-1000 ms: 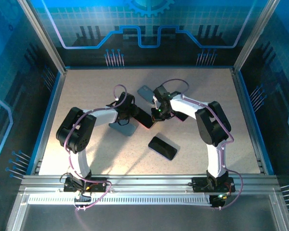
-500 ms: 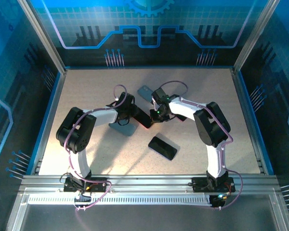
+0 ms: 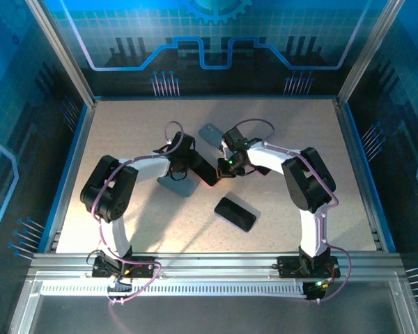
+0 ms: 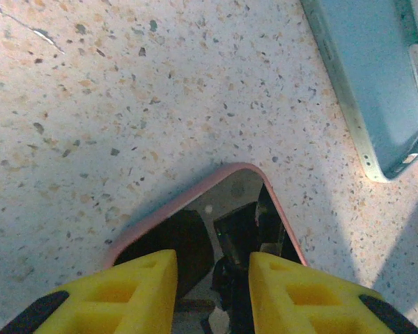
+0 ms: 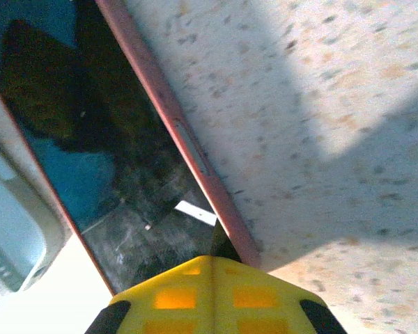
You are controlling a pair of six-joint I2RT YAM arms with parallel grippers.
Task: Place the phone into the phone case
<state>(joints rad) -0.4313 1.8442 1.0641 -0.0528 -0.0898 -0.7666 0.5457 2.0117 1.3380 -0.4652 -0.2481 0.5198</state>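
The phone (image 3: 209, 172), with a glossy black screen, sits in a pink phone case at mid table between both grippers. In the left wrist view the pink case rim (image 4: 188, 198) forms a corner just beyond my left gripper (image 4: 212, 261). Its yellow fingers (image 4: 136, 289) stand partly apart over the phone, straddling that corner. My left gripper (image 3: 193, 167) is at the phone's left end. My right gripper (image 3: 228, 165) is at its right end. In the right wrist view that gripper (image 5: 212, 259) is shut, its tip resting on the screen (image 5: 111, 160) beside the pink rim (image 5: 174, 118).
A second black phone (image 3: 235, 213) lies nearer the front. A grey-blue case (image 3: 210, 132) (image 4: 376, 76) lies behind the grippers, and another grey-blue case (image 3: 177, 186) sits under the left arm. Metal frame posts and blue walls ring the table.
My right gripper has edged slightly left onto the phone's end. The left arm and the phone have stayed put.
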